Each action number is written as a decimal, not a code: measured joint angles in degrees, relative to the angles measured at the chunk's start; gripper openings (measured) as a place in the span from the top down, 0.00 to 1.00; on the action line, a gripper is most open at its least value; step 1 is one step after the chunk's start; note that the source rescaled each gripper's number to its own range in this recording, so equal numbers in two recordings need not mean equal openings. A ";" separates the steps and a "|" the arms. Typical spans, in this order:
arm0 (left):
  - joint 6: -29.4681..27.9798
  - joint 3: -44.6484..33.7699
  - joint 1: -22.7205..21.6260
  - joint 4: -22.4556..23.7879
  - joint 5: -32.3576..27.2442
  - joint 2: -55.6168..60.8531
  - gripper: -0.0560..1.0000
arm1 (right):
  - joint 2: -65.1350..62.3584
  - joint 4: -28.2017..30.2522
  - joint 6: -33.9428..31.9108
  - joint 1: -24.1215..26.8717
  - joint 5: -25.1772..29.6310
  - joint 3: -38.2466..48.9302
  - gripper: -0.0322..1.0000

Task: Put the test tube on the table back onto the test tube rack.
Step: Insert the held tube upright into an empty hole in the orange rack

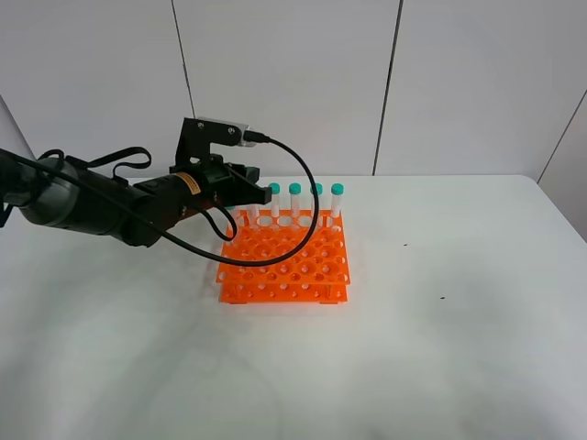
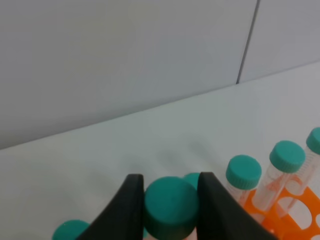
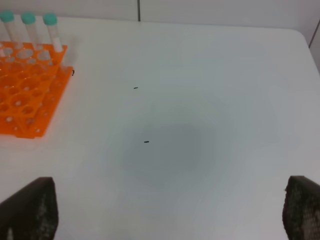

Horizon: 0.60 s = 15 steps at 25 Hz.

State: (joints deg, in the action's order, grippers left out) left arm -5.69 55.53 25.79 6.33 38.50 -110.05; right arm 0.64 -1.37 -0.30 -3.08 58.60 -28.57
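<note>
Teal-green cap of the slim clear plastic test tube (image 2: 170,207) is clamped between the closed jaws of the left tool (image 2: 170,179), at the upper left corner of the bright orange plastic rack (image 1: 284,266), left of centre on the white matte counter (image 1: 440,348). Identical capped tubes (image 1: 316,197) stand upright along the rack's upper row. The right tool (image 3: 165,210) is spread fully wide, holding nothing.

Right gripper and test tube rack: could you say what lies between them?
The right wrist view shows only bare table, with a few dark specks, between the right gripper and the test tube rack.
</note>
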 joint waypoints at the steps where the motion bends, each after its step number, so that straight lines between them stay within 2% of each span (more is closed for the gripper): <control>1: -0.19 0.00 0.00 0.00 0.00 -0.05 0.94 | 0.00 0.00 0.00 0.00 0.00 0.00 0.00; 15: -1.28 0.00 0.00 0.00 -1.01 -0.05 0.94 | 0.00 0.00 -0.04 0.00 0.00 0.00 0.00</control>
State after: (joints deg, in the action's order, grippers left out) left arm -6.97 55.53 25.79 6.33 37.48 -110.10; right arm 0.64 -1.37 -0.35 -3.08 58.60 -28.57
